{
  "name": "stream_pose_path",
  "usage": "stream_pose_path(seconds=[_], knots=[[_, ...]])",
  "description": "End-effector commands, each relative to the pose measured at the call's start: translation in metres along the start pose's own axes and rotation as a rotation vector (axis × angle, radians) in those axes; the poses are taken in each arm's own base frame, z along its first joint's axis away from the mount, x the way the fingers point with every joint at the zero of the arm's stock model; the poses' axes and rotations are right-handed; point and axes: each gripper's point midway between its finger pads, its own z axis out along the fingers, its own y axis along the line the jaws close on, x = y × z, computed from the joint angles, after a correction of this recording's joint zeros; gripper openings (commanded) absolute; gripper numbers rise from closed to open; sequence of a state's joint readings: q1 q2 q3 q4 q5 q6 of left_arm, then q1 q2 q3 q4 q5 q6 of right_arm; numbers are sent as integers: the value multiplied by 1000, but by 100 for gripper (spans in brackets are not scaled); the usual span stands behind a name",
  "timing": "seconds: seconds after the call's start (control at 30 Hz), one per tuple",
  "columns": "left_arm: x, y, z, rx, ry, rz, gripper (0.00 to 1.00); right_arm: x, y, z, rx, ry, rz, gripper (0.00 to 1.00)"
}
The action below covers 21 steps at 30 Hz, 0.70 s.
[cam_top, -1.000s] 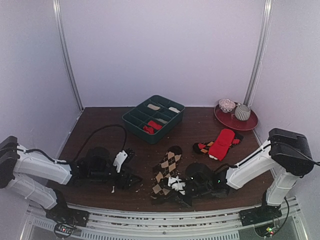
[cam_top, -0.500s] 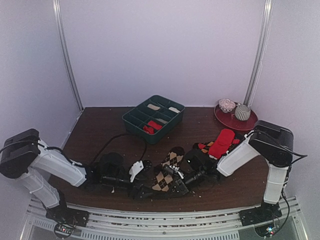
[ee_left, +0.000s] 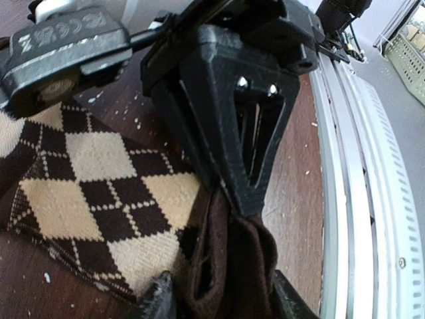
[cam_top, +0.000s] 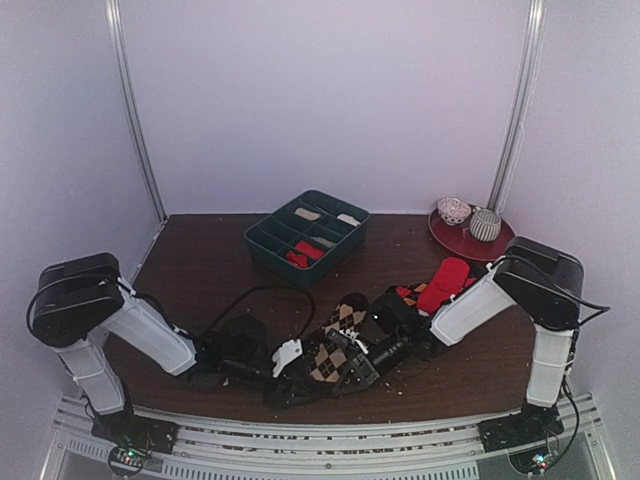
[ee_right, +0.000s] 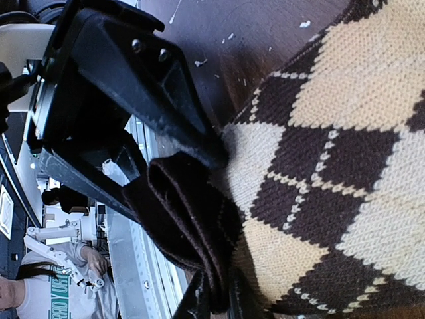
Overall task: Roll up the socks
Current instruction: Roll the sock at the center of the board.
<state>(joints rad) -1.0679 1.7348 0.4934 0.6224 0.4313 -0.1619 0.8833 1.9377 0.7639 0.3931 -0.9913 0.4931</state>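
Table (cam_top: 200, 262) bears argyle socks (cam_top: 340, 352), red sock (cam_top: 445, 283), tray (cam_top: 268, 254), perhaps plate (cam_top: 497, 252).

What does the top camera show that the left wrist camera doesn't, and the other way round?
Only the top view shows the green tray, the red plate, the red sock near it, and both arms whole. Only the left wrist view shows, close up, the dark brown end of the sock bunched between the fingers of the left gripper. Both show the argyle sock on the table and the right gripper pinched on it.
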Motion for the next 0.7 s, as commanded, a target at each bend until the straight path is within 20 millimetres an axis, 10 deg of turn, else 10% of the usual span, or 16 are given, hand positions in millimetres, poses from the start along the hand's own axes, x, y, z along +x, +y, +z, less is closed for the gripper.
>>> stream_pose_path(seconds=[0.0, 0.23, 0.67], knots=[[-15, -5, 7, 39, -42, 17, 42, 46, -51, 0, 166, 102, 179, 10], [-28, -10, 0, 52, -97, 14, 57, 46, -54, 0, 173, 93, 184, 10], [-19, -10, 15, 94, -61, -13, 3, 49, -57, 1, 188, 99, 183, 12]])
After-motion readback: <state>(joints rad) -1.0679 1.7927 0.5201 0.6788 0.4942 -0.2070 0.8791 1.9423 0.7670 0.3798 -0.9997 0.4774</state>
